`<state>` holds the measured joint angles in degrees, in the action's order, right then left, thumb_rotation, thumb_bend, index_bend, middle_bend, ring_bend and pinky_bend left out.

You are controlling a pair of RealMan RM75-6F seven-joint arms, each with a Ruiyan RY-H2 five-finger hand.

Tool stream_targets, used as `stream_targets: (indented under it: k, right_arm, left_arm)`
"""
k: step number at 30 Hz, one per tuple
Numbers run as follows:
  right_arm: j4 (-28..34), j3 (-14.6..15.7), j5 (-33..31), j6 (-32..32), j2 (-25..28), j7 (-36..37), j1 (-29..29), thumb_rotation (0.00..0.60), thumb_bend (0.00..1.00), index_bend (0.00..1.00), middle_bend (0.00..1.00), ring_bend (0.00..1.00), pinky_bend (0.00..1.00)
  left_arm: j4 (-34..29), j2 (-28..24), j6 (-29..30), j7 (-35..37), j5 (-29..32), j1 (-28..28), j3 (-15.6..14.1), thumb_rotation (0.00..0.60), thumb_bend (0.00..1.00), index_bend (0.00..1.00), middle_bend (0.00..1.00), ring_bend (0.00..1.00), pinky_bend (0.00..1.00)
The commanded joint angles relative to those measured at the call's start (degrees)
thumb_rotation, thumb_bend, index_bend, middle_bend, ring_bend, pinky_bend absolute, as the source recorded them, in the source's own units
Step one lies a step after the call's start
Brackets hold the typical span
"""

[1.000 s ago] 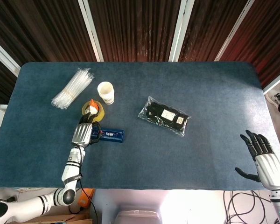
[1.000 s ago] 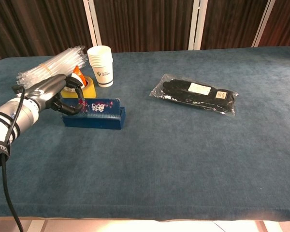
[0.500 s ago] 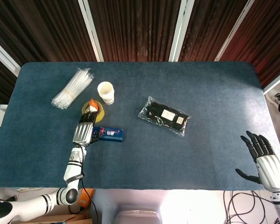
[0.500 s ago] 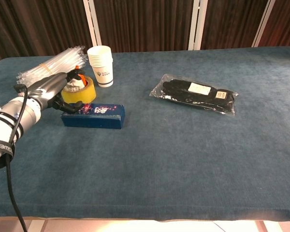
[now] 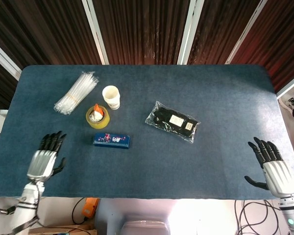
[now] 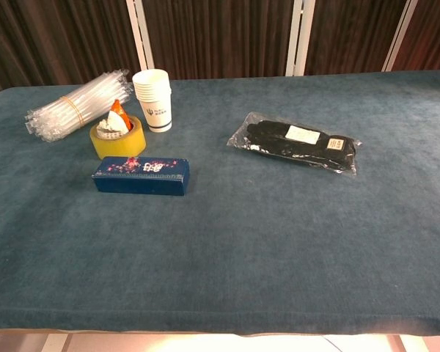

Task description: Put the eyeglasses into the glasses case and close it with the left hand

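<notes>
The glasses case (image 5: 111, 140) (image 6: 141, 176) is a dark blue box with a flowered lid, and it lies closed on the table left of centre. No eyeglasses show anywhere. My left hand (image 5: 45, 157) hovers at the table's front left, well away from the case, fingers spread and holding nothing. At the front right corner my right hand (image 5: 272, 165) is open too, fingers apart. Neither hand appears in the chest view.
A yellow tape roll (image 5: 97, 116) (image 6: 117, 136) with an orange-tipped object inside stands just behind the case. A stack of paper cups (image 5: 111, 97) (image 6: 152, 100), a bundle of clear tubes (image 5: 76, 92) (image 6: 73, 112) and a bag of black gloves (image 5: 173, 121) (image 6: 299, 143) lie further back.
The case lid went from raised to closed under my left hand. That hand then let go and drew back toward the front left edge, leaving the chest view.
</notes>
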<state>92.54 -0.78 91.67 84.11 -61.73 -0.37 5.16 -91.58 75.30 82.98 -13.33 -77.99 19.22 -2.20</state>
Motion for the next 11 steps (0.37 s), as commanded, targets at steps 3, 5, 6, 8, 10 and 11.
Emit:
stream_targets:
  k: [3,5,6,8,10,11]
  right_arm:
    - [0.45,-0.53,-1.65,-1.60,-1.19,-2.46,0.72,0.600,0.28,0.00,0.00,0.00,0.00]
    - [0.51,-0.78,-2.25,-1.82,-1.36,-2.92,0.81,0.600,0.28,0.00,0.00,0.00,0.00]
    - [0.57,-0.94,-2.48,-1.76,-1.42,-2.95,0.83,0.600,0.28,0.00,0.00,0.00,0.00]
    - [0.49,-1.29,-2.93,-1.64,-1.62,-3.16,0.87,0.600,0.28,0.00,0.00,0.00,0.00]
    - [0.39,-1.27,-3.23,-1.92,-1.64,-3.42,0.93,0.600,0.28,0.00,0.00,0.00,0.00]
    - [0.42,-1.23,-3.24,-2.00,-1.63,-3.42,0.94,0.600,0.28,0.00,0.00,0.00,0.00]
  left_arm:
    - [3.34,-4.15,9.70,13.73,-4.87,-10.01,-3.10,0.600,0.40,0.00,0.00,0.00,0.05]
    - [4.02,-4.73,9.52,13.73,-6.05,-10.13,-3.09,0.600,0.39,0.00,0.00,0.00,0.05]
    - [4.02,-4.52,10.02,13.84,-6.30,-10.37,-2.70,0.600,0.38,0.00,0.00,0.00,0.04]
    - [4.41,-4.13,10.27,12.71,-6.69,-10.84,-2.38,0.600,0.38,0.00,0.00,0.00,0.04]
    - [4.07,-4.18,9.42,12.39,-6.75,-11.03,-2.34,0.600,0.38,0.00,0.00,0.00,0.04]
    - [3.86,-4.26,8.97,12.38,-6.70,-11.04,-2.24,0.600,0.38,0.00,0.00,0.00,0.04]
